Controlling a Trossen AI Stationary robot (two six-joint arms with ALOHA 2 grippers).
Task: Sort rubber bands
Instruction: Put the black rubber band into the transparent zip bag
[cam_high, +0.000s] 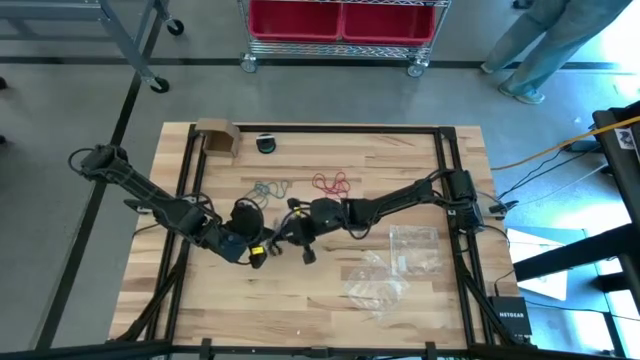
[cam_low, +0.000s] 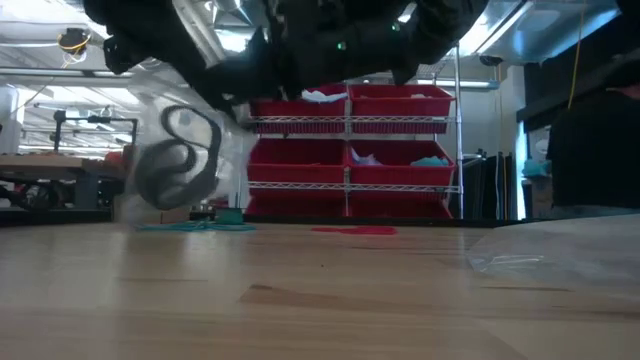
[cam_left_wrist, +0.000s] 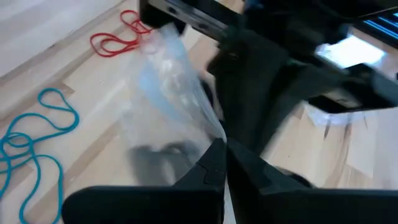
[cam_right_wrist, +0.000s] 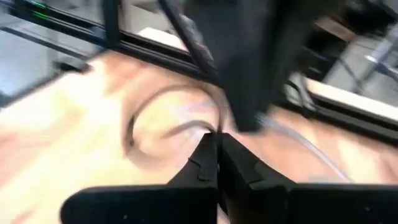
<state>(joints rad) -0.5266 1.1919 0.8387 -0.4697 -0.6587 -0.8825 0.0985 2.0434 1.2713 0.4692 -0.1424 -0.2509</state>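
Both dark claws meet mid-counter, each pinched shut on a clear plastic zip bag (cam_left_wrist: 163, 87) holding black rubber loops (cam_low: 178, 160): left claw (cam_left_wrist: 219, 151), right claw (cam_right_wrist: 217, 144). Keeping both grips steady should hold its mouth open. Teal rubber bands (cam_high: 268, 188) and red rubber bands (cam_high: 332, 183) lie toward the far edge; spare clear bags (cam_high: 395, 265) sit rightward.
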